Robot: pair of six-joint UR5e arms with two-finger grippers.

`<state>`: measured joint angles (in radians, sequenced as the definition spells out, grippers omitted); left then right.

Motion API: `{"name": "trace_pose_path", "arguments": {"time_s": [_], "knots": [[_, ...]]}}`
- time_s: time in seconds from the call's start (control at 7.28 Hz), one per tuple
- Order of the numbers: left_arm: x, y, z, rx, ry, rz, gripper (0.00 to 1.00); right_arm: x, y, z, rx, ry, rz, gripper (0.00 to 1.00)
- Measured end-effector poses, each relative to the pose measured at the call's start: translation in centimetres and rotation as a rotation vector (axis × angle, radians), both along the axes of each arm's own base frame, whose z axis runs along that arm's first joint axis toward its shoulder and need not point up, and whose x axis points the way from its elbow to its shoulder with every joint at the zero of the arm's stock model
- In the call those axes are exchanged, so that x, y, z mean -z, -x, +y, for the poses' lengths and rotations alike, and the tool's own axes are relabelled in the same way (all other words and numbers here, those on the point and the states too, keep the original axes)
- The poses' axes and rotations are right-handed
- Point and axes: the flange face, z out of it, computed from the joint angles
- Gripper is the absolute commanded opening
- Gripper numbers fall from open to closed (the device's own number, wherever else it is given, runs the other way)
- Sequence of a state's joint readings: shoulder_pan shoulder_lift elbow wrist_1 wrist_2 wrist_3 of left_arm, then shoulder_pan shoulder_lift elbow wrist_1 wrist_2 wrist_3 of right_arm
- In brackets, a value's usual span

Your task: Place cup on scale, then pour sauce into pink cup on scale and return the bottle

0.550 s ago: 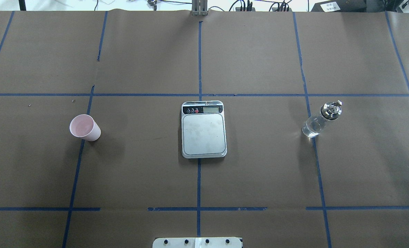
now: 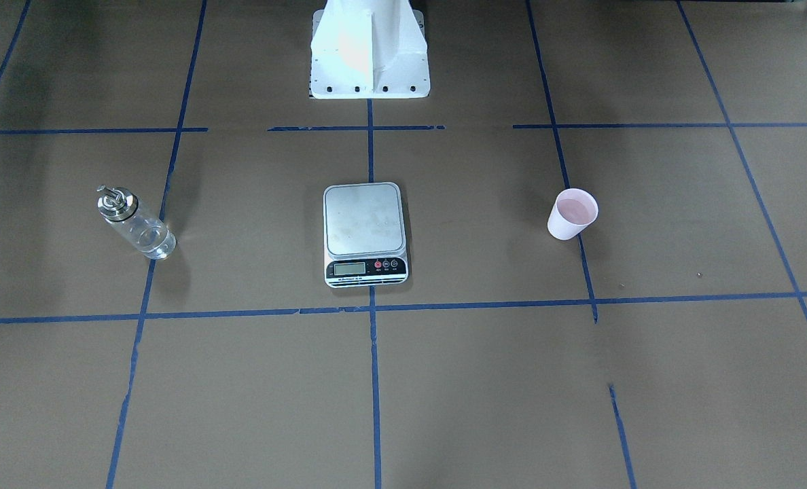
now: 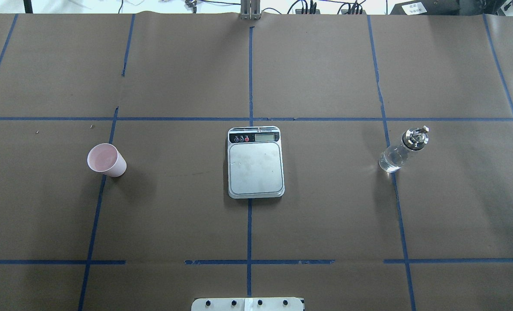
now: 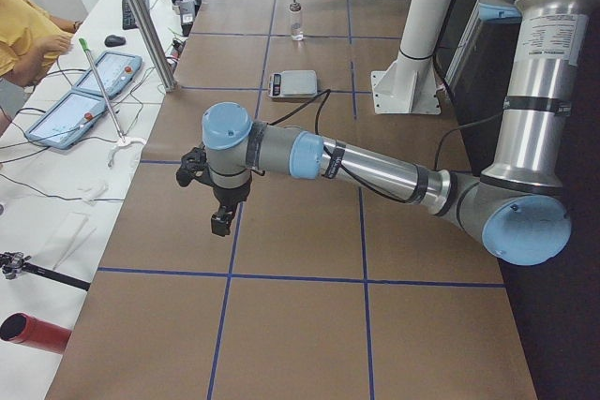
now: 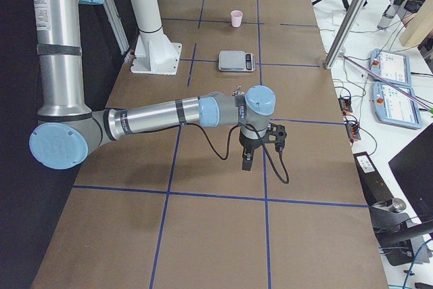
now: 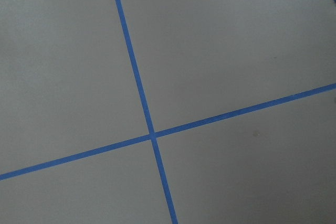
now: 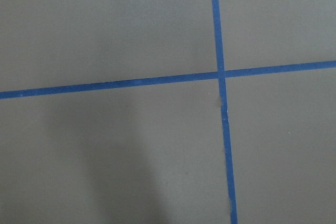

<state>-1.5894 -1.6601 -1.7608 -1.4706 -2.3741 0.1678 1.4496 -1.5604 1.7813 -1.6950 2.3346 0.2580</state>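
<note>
The scale (image 3: 255,166) lies at the middle of the desk (image 3: 325,216), with its display toward the edge opposite the robot. The cup (image 3: 106,160) stands upright between the scale and the left edge. The bottle (image 3: 402,150) stands upright between the scale and the right edge. The left gripper (image 4: 221,222) hangs near the left edge and the right gripper (image 5: 247,160) near the right edge. Whether either is spread or pressed together cannot be told.
</note>
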Motion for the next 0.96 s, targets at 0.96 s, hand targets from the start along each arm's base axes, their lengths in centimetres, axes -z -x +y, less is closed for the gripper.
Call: {"name": "trace_pose_path", "arguments": {"time_s": [0.96], "knots": [[7.6, -26.7, 1.5, -0.082, 0.156, 0.141, 0.93, 4.4, 4.4, -0.4, 0.084, -0.127, -0.102, 1.0]]}}
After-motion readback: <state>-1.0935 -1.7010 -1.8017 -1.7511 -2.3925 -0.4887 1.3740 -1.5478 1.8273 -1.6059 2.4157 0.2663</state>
